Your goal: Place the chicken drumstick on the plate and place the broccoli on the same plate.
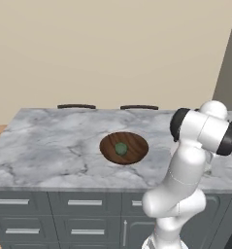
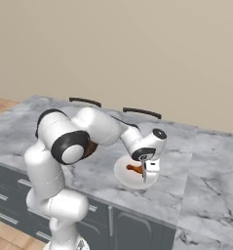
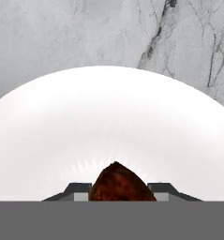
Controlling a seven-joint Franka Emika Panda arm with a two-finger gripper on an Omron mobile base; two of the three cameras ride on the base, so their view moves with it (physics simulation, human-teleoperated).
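Observation:
In the hand view the chicken drumstick (image 3: 117, 183), orange-brown, sits between my gripper's (image 3: 118, 193) two dark fingertips (image 3: 78, 190), low over the pale whitish plate (image 3: 111, 122). From the right base view, the gripper (image 2: 146, 175) points down onto the plate (image 2: 124, 177) near the counter's front edge, with the drumstick (image 2: 134, 169) lying on the plate beside the fingers. The broccoli (image 1: 121, 148), a small dull-green lump, rests in the middle of the dark wooden round board (image 1: 137, 146), well to the left of my arm.
The grey marble counter (image 1: 49, 146) runs wide to the left of the board. Two dark chair backs (image 1: 76, 106) (image 1: 139, 107) stand behind its far edge. Grey drawers (image 1: 83, 203) front the counter below.

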